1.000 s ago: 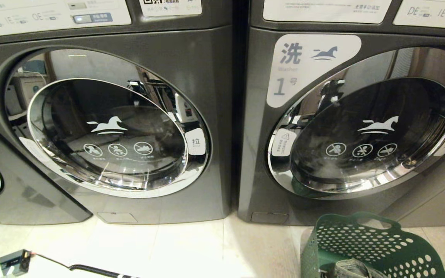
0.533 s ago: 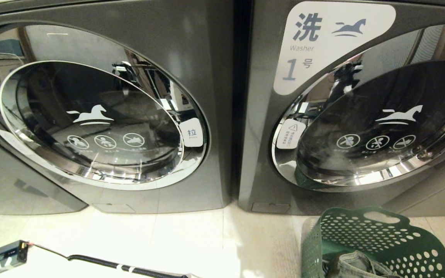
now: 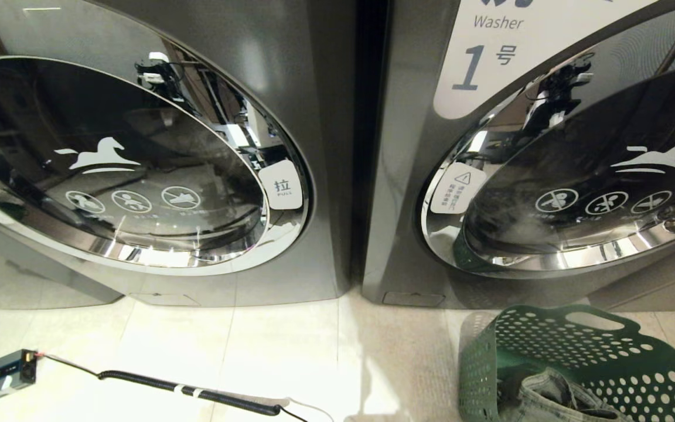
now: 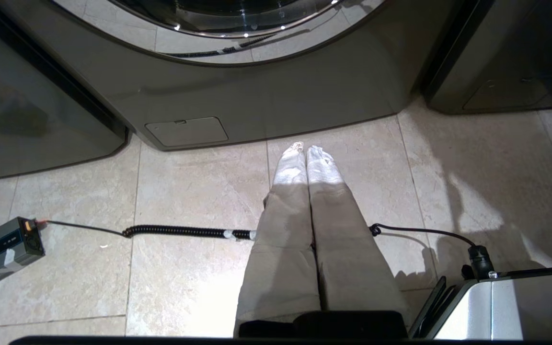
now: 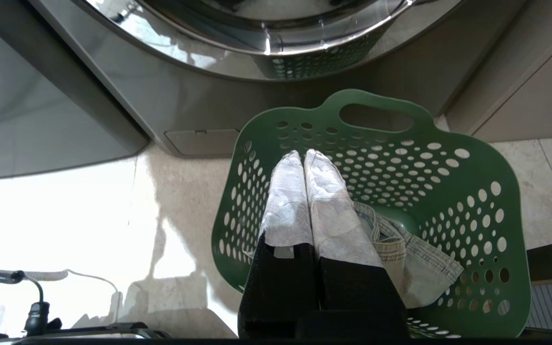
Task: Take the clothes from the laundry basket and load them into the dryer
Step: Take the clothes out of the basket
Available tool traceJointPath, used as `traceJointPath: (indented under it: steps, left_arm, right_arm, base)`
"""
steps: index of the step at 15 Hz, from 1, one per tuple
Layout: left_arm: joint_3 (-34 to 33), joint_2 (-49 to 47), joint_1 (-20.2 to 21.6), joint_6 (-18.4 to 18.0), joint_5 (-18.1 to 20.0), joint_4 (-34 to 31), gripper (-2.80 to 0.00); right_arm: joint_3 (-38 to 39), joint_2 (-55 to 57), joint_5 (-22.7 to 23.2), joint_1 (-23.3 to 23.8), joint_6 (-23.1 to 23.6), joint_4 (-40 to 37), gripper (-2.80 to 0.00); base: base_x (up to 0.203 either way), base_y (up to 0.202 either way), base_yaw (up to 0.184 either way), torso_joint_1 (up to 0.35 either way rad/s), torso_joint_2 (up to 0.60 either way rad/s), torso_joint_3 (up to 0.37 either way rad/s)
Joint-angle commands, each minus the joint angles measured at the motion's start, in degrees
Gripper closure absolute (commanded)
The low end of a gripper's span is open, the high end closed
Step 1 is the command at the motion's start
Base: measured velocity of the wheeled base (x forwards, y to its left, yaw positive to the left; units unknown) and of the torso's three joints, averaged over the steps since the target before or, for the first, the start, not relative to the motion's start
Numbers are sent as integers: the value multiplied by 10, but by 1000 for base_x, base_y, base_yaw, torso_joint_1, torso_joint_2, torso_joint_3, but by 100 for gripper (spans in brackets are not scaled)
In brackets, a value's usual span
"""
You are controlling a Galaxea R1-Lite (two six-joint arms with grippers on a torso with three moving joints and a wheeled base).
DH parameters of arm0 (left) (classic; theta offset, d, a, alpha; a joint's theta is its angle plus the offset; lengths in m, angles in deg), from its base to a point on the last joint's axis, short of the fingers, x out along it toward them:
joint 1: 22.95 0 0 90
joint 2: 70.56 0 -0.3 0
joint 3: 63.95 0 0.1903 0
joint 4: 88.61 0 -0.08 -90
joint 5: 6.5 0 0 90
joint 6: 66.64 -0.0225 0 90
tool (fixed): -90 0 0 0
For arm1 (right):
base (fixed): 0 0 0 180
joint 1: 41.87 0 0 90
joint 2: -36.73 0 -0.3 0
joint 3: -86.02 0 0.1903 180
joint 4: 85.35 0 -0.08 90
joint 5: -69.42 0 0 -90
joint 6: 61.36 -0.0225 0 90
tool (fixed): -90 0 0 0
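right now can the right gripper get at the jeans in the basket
Probably yes. The right gripper hangs shut above the open basket, and the jeans lie uncovered at its bottom with nothing in between. It would need to open first, then come down.

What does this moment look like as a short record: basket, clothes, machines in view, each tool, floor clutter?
basket: green laundry basket on the tiled floor, in front of the washer marked 1
clothes: denim garment lying inside the basket, not held
machines: two grey washers with horse logos, doors shut; second washer on the left
right tool: shut, empty, above the basket
left tool: shut, empty, above the floor
floor clutter: coiled black cable running to a grey box
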Motion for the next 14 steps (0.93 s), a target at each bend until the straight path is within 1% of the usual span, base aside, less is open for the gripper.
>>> traceJointPath:
  steps: [1,4,6,8,9,10,11,12,14]
  left_arm:
    - [0,-1,0,0,1,-1,0]
    - [0,-1,0,-5,2,-1,0]
    - [0,-1,0,-5,2,-1,0]
    - [0,0,0,-1,1,0,0]
    - [0,0,0,6,-1,-1,0]
    - [0,0,0,24,-3,-1,0]
    - [0,0,0,47,-5,0,0]
    - [0,0,0,65,-14,1,0]
    - [0,0,0,74,-16,2,0]
  right_arm:
    - [4,1,0,0,0,0,0]
    - [-5,1,5,0,8,0,0]
    - [-80,31,14,0,28,-33,0]
    - [-159,128,5,6,25,-94,0]
    - [-187,193,-12,11,8,-130,0]
    - [-201,249,-28,15,-15,-170,0]
    - [-202,295,-43,18,-37,-209,0]
    - [-188,327,-53,21,-55,-238,0]
    - [-119,358,-60,24,-71,-242,0]
  base:
    - [0,0,0,4,-1,-200]
    - [0,0,0,6,6,-90]
    - [0,0,0,3,1,-13]
    - [0,0,0,0,0,0]
    - [0,0,0,0,0,0]
    - [0,0,0,0,0,0]
    - [0,0,0,0,0,0]
    - [0,0,0,0,0,0]
    - [0,0,0,0,0,0]
